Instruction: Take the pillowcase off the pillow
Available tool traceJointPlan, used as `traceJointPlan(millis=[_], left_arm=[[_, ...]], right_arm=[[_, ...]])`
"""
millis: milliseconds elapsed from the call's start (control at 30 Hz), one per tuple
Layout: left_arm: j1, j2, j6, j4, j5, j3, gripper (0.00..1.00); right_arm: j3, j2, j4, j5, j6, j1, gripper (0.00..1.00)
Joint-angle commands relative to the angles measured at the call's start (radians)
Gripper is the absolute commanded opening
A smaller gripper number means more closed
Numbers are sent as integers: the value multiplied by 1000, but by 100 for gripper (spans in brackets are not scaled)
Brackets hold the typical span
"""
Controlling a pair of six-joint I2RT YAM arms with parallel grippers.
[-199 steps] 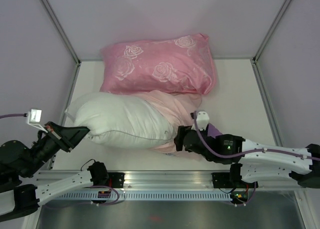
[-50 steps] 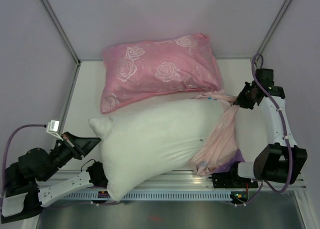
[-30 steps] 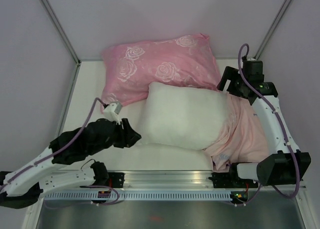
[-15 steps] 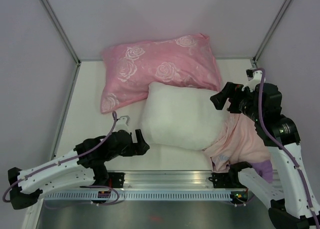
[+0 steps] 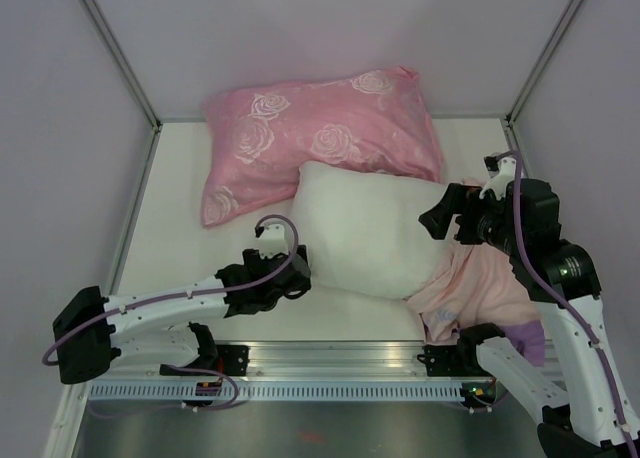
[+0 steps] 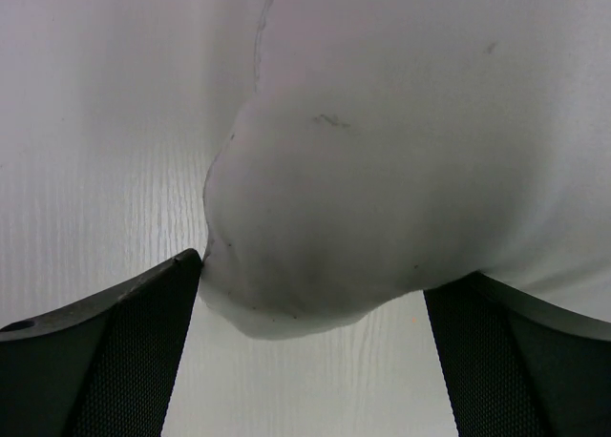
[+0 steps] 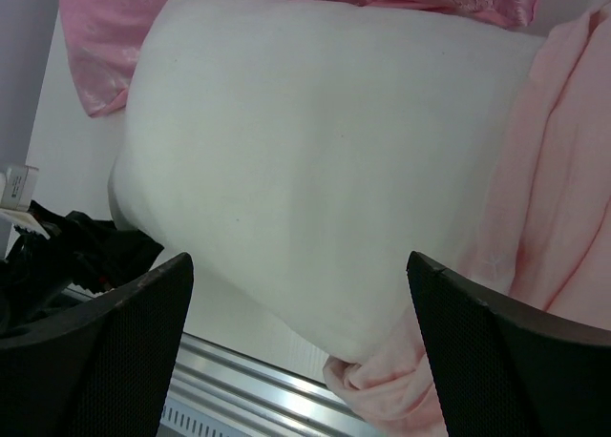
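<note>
Left gripper (image 6: 313,270), jaws wide apart, straddled near corner of pillow (image 5: 370,233), probably to anchor it. Right gripper (image 5: 438,220), jaws apart, empty, hovered by pillowcase (image 5: 485,278) bunched round its right end.

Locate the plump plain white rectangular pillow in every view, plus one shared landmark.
Top external: the plump plain white pillow sits at centre.
Left wrist: its corner fills the upper frame, between the fingers.
Right wrist: it fills the centre.
Shared landmark: the left gripper at the pillow's near-left corner.
</note>
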Motion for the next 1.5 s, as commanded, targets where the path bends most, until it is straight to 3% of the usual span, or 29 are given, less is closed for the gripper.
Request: traceJointPlan(millis=[0, 100, 133, 167, 233, 267, 367, 467, 500, 567, 633, 767, 867, 900, 967, 1100, 1167, 1267, 1467], left_arm=[[4, 75, 97, 187, -123, 35, 100], [7, 101, 255, 374, -54, 9, 96], [12, 96, 286, 426, 7, -3, 81], [16, 87, 350, 512, 45, -20, 73], [24, 20, 364, 557, 117, -60, 34], [24, -12, 349, 566, 118, -72, 3], [24, -159, 309, 491, 104, -66, 2], [24, -297, 226, 237, 6, 38, 2], [24, -333, 191, 60, -34, 72, 2], [24, -423, 84, -93, -141, 139, 2], [24, -479, 91, -200, -160, 222, 2], [24, -618, 134, -230, -111, 270, 2], [24, -667, 126, -241, -56, 259, 2], [24, -678, 134, -233, -17, 253, 2], [24, -716, 142, -208, 17, 228, 2], [24, -796, 88, -224, 46, 198, 2], [24, -825, 80, -259, 38, 204, 2], [24, -879, 62, -341, 3, 230, 2], [24, -953, 2, -457, -120, 277, 2]], right_arm=[[-6, -21, -33, -5, -31, 5, 98], [-16, -27, -40, 7, -32, 5, 98], [-27, -32, -40, 5, -31, 5, 98], [-33, -35, -38, 4, -28, 7, 98], [-44, -38, -43, 2, -28, 5, 98], [-46, -38, -46, 2, -31, 7, 98], [-49, -30, -58, 2, -38, 5, 98], [-58, -18, -73, -10, -38, 5, 98], [-62, -13, -78, -15, -34, 5, 98], [-90, -13, -76, -15, -32, 5, 98], [-140, -9, -67, -7, -31, 7, 98], [-268, 19, 34, -38, 11, 28, 98], [-345, 86, 161, 20, 86, 131, 98], [-349, 150, 219, 54, 107, 221, 98], [-295, 282, 273, 152, 136, 369, 98], [-123, 509, 349, 179, 146, 517, 98], [12, 611, 321, 236, 138, 556, 98], [115, 640, 251, 330, 114, 655, 98], [25, 426, 24, 596, 181, 665, 98]])
